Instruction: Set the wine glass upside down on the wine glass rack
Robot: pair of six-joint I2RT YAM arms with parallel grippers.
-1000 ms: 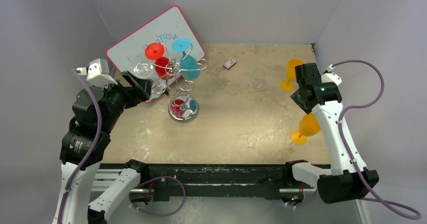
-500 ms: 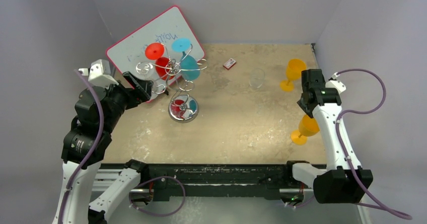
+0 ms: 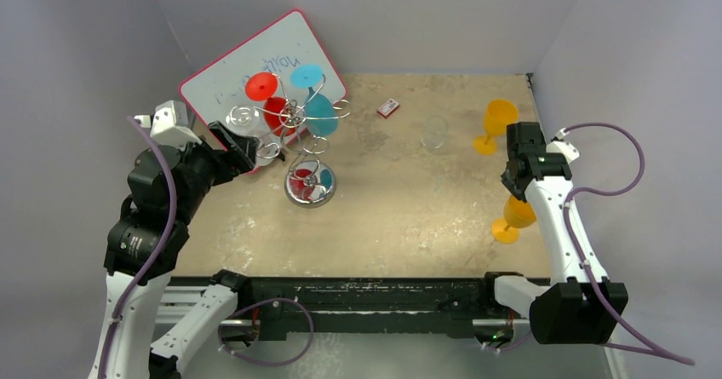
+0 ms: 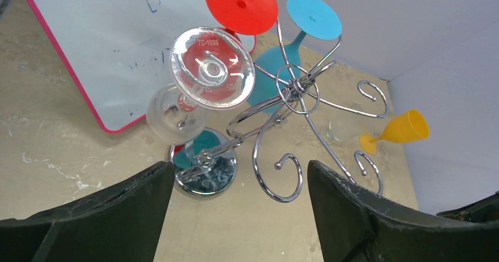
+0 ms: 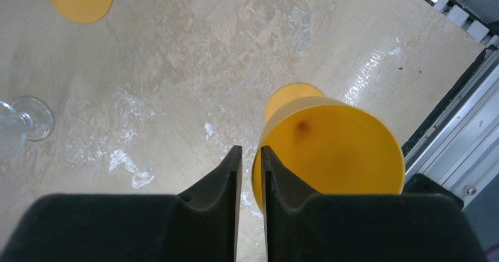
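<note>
From above, the wine glass rack (image 3: 305,145) stands left of the middle of the table (image 3: 409,213), just in front of the pink-framed whiteboard (image 3: 226,72). A red glass (image 3: 271,111), a teal glass (image 3: 321,113) and a clear hanging glass (image 3: 244,119) are upside down on its arms. Your left gripper (image 3: 243,146) sits just beside the rack's left side. The orange wine glass (image 3: 521,213) stands upright near the table's right edge, directly under your right gripper (image 3: 514,190). A second orange glass (image 3: 496,117), a clear standing glass (image 3: 434,132) and a small red-and-white box (image 3: 388,108) sit farther back, well apart from the rack.

Through the left wrist camera, your fingers (image 4: 100,215) are spread wide with nothing between them. The clear hanging glass crowds the rack's near left. The curled arms on the near right carry nothing.

Through the right wrist camera, your fingers (image 5: 215,185) are drawn almost together, leaving a thin slot. The left edge of the orange wine glass's bowl sits in that slot. You cannot tell whether they are pinching it.
</note>
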